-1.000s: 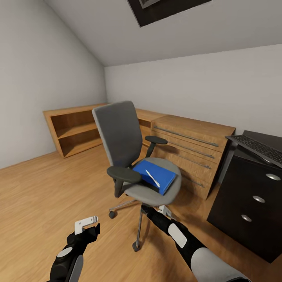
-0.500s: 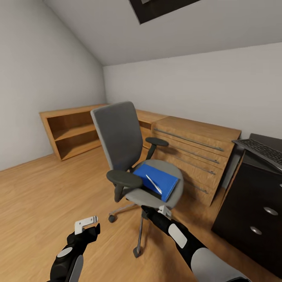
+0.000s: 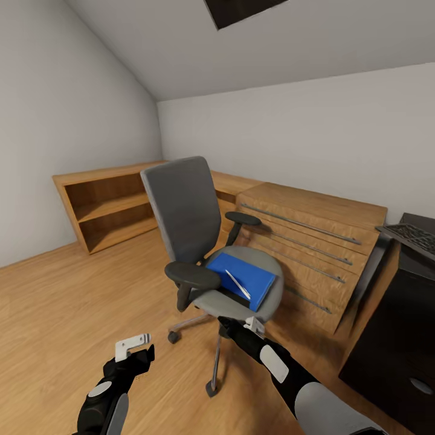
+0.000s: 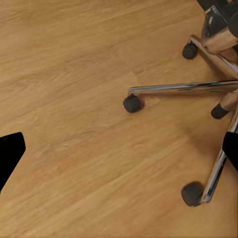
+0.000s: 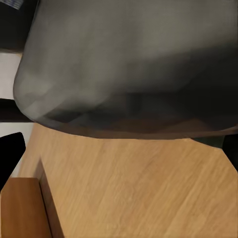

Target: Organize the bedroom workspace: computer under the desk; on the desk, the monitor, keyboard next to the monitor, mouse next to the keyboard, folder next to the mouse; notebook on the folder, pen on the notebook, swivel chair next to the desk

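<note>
The folder [image 3: 243, 278] lies on the swivel chair [image 3: 199, 241] seat with the pen [image 3: 238, 284] loose on top. The right tool [image 3: 251, 326] sits just under the seat's front edge; whether it is wide or narrow cannot be told. The left tool [image 3: 134, 345] hangs empty, apparently wide, over bare floor [image 3: 72, 302]. A nudge could roll the chair or spill the pen. Open floor lies left; the wooden chest [image 3: 314, 241] and tabletop [image 3: 417, 226] crowd the right.

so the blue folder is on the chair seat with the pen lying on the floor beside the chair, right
Not quite. The blue folder is on the seat of the swivel chair, but the pen is not on the floor: it lies on top of the folder. The head view shows this.
</note>
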